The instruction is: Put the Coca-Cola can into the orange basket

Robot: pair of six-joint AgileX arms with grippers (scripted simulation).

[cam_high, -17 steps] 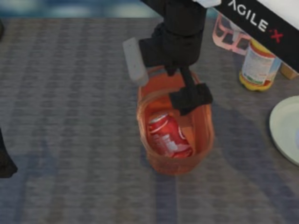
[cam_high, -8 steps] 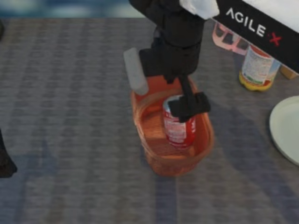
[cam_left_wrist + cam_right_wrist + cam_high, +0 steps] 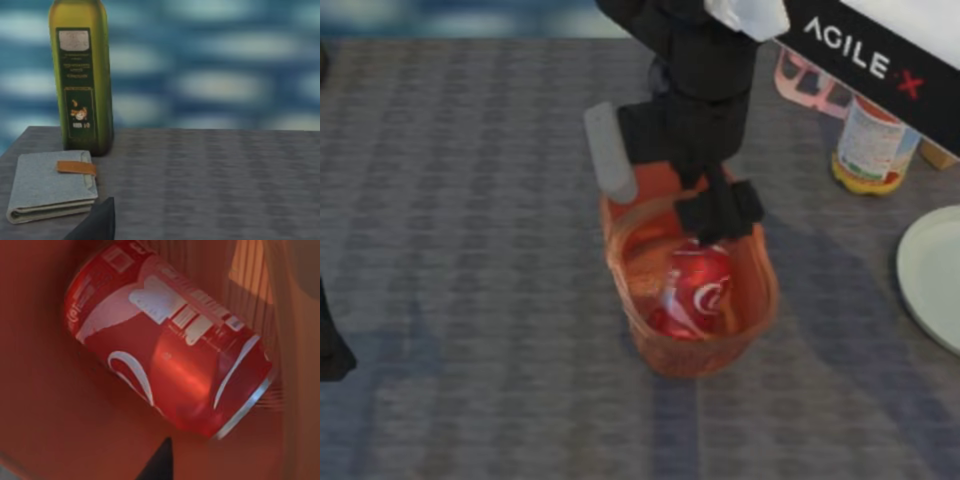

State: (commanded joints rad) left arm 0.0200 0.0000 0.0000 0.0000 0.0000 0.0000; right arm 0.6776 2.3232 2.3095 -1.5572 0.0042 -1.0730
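The red Coca-Cola can (image 3: pixel 695 295) lies tilted on its side inside the orange basket (image 3: pixel 762 300) at the middle of the table. My right gripper (image 3: pixel 720 215) hangs just above the basket's far half, open, with the can lying free below it. In the right wrist view the can (image 3: pixel 165 345) rests on the basket's orange floor (image 3: pixel 40 430), and one dark fingertip (image 3: pixel 160 460) shows apart from it. My left arm (image 3: pixel 330 350) is parked at the table's left edge, with one fingertip (image 3: pixel 97 222) in its own view.
A yellow bottle (image 3: pixel 873 140), a pink wire-grid object (image 3: pixel 810 80) and a white plate (image 3: pixel 930 275) stand at the right. The left wrist view shows an olive-green bottle (image 3: pixel 82 75) and a grey wallet (image 3: pixel 52 185) on the table.
The can stood upright in the basket half a second ago and has tipped over onto its side. The right gripper has risen slightly. The left arm has not moved.
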